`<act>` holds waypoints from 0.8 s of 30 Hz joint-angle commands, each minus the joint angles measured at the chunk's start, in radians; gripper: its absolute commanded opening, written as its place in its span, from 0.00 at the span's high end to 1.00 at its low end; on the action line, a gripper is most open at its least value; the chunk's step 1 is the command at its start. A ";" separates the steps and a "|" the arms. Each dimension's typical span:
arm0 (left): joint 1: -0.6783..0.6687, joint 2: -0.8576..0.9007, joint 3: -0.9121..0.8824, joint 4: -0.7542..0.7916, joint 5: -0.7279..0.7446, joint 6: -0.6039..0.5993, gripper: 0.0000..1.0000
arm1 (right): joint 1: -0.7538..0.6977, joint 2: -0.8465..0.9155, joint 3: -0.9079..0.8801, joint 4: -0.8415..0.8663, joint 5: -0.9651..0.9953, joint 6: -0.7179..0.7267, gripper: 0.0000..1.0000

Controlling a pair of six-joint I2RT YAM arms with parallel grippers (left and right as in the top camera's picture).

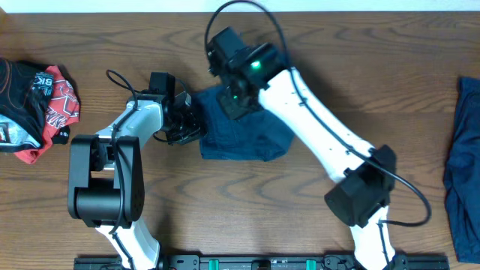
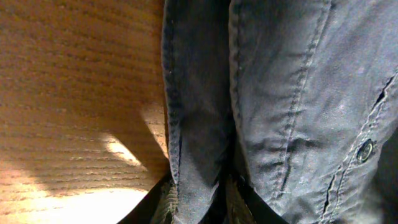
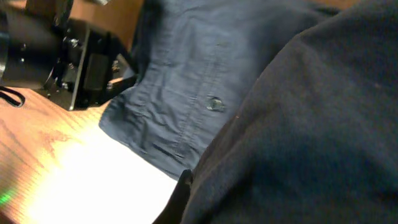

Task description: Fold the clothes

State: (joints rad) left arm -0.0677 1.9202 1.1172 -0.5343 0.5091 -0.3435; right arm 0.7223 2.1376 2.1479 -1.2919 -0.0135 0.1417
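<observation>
A plain navy-blue shirt point(image 1: 247, 135) lies bunched at the table's middle. My left gripper point(image 1: 189, 124) is at its left edge. In the left wrist view the fingers point(image 2: 199, 202) are shut on a seamed fold of the shirt point(image 2: 292, 93). My right gripper point(image 1: 238, 101) is on the shirt's far upper part. In the right wrist view a dark fold of the shirt point(image 3: 298, 137) hangs over the jaws point(image 3: 202, 186), which are shut on it; only one fingertip shows. The buttoned placket point(image 3: 214, 102) lies beyond. A second navy garment point(image 1: 465, 161) lies at the right edge.
A pile of red, black and white printed clothing point(image 1: 34, 101) sits at the far left. The left arm's base point(image 1: 177, 262) and the right arm's base point(image 1: 364, 187) stand near the front edge. The left gripper's body point(image 3: 81, 62) shows in the right wrist view.
</observation>
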 commanded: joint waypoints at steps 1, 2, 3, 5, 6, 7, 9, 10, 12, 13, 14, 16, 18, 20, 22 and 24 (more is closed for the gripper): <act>-0.006 0.048 -0.033 -0.026 -0.084 -0.009 0.70 | 0.043 0.021 0.016 0.019 -0.037 0.019 0.99; -0.006 0.048 -0.033 -0.026 -0.084 -0.010 0.70 | 0.050 0.023 0.016 0.029 -0.040 0.023 0.99; -0.006 0.048 -0.033 -0.026 -0.084 -0.009 0.70 | 0.056 0.026 0.016 0.041 -0.042 0.032 0.99; -0.006 0.048 -0.033 -0.026 -0.084 -0.010 0.70 | 0.064 0.027 0.016 0.064 -0.047 0.045 0.94; -0.006 0.048 -0.033 -0.026 -0.084 -0.009 0.70 | 0.067 0.027 0.016 0.075 -0.049 0.045 0.69; -0.006 0.048 -0.033 -0.026 -0.084 -0.009 0.70 | 0.069 0.027 0.016 0.085 -0.053 0.045 0.51; -0.006 0.048 -0.033 -0.026 -0.084 -0.009 0.70 | 0.070 0.027 0.016 0.100 -0.071 0.045 0.48; -0.006 0.048 -0.033 -0.025 -0.084 -0.009 0.70 | 0.070 0.027 0.016 0.104 -0.081 0.044 0.43; -0.006 0.048 -0.033 -0.025 -0.085 -0.009 0.70 | 0.069 0.027 0.016 0.108 -0.085 0.044 0.40; -0.006 0.048 -0.033 -0.025 -0.084 -0.009 0.70 | 0.070 0.027 0.016 0.109 -0.085 0.043 0.40; -0.006 0.048 -0.033 -0.025 -0.084 -0.010 0.70 | 0.070 0.027 0.016 0.111 -0.085 0.037 0.40; -0.006 0.048 -0.033 -0.025 -0.085 -0.010 0.70 | 0.070 0.027 0.016 0.118 -0.085 0.036 0.44; -0.006 0.048 -0.033 -0.025 -0.085 -0.009 0.70 | 0.068 0.027 0.016 0.122 -0.085 0.037 0.45; -0.006 0.048 -0.033 -0.025 -0.085 -0.010 0.70 | 0.066 0.027 0.017 0.127 -0.084 0.036 0.45; -0.006 0.048 -0.033 -0.025 -0.085 -0.010 0.70 | 0.055 0.027 0.018 0.128 -0.070 0.037 0.47; -0.006 0.048 -0.033 -0.025 -0.085 -0.009 0.70 | 0.035 0.026 0.023 0.120 -0.027 0.047 0.54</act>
State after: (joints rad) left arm -0.0677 1.9202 1.1175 -0.5377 0.5091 -0.3435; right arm 0.7780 2.1601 2.1475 -1.1664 -0.0822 0.1753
